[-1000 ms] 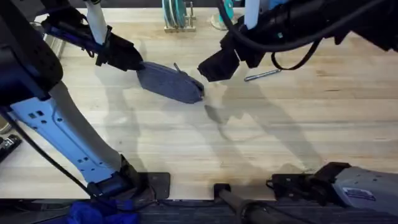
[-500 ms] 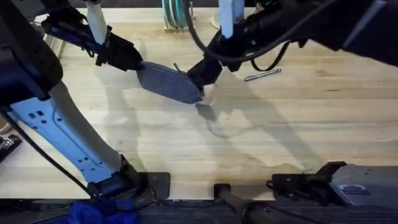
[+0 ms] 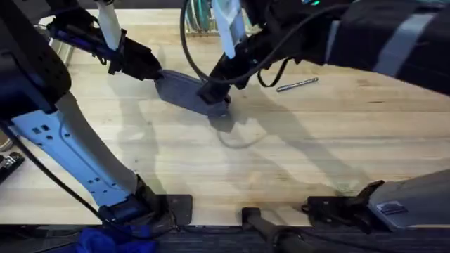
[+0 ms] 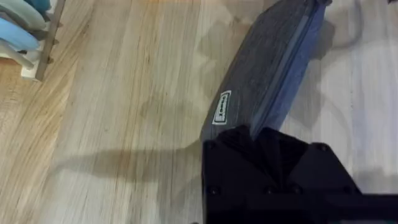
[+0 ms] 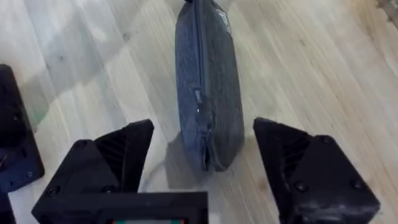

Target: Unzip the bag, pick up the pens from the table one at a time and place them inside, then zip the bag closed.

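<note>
The blue-grey bag (image 3: 184,90) is held up over the table (image 3: 295,154), left of middle toward the back. My left gripper (image 3: 153,70) is shut on the bag's left end; in the left wrist view the bag (image 4: 267,81) runs away from the closed black fingers (image 4: 273,162). My right gripper (image 3: 211,88) hovers open over the bag's right end. In the right wrist view its fingers (image 5: 121,152) straddle the bag (image 5: 208,81), whose zipper runs along the top. The silver pen (image 3: 297,85) lies on the wood to the right of the bag.
A wooden rack with blue-green plates (image 3: 200,17) stands at the table's back edge, also seen as the rack (image 4: 28,34) in the left wrist view. A dark object (image 3: 8,165) sits off the table's left side. Bare wood stretches across the front and right.
My right arm has swung left and down from near the pen until its open gripper sits over the bag's right end. The left gripper and bag have stayed put.
</note>
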Motion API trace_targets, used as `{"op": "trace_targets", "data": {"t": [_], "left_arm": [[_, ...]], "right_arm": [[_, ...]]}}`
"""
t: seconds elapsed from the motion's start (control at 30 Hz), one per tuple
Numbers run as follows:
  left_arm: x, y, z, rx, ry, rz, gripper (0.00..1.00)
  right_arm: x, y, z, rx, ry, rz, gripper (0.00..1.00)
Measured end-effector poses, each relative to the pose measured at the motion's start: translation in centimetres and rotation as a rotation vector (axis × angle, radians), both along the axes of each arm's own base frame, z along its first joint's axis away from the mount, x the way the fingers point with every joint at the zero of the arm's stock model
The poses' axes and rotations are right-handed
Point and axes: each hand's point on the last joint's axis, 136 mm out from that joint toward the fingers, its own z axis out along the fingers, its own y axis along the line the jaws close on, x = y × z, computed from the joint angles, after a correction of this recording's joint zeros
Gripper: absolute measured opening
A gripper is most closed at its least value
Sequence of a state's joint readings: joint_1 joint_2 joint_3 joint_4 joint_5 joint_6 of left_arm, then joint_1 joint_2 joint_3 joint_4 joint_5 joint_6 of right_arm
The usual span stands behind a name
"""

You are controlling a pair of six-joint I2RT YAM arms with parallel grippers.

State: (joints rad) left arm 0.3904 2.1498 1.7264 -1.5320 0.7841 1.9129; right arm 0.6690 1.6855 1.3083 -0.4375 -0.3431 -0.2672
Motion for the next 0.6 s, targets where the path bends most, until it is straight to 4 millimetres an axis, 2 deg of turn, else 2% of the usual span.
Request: {"op": "trace_targets", "data": {"t": [0.17, 0.37, 0.43, 0.53, 0.6], "left_arm": [[0.0, 0.0, 0.0, 0.000, 0.000, 0.000, 0.042], [0.0, 0.0, 0.0, 0.000, 0.000, 0.000, 0.042], [0.0, 0.0, 0.0, 0.000, 0.000, 0.000, 0.042], [0.0, 0.0, 0.0, 0.000, 0.001, 0.000, 0.042], [0.0, 0.0, 0.0, 0.000, 0.001, 0.000, 0.042]], "right_arm": [[0.4, 0.8, -1.2, -0.003, -0.002, 0.009, 0.956], [0.9, 1.1, -2.5, -0.014, 0.006, 0.007, 0.881], [1.0, 1.1, -3.1, -0.021, 0.015, 0.007, 0.821], [1.0, 1.2, -3.3, -0.024, 0.018, 0.006, 0.655], [1.0, 1.2, -3.3, -0.022, 0.016, 0.007, 0.591]]}}
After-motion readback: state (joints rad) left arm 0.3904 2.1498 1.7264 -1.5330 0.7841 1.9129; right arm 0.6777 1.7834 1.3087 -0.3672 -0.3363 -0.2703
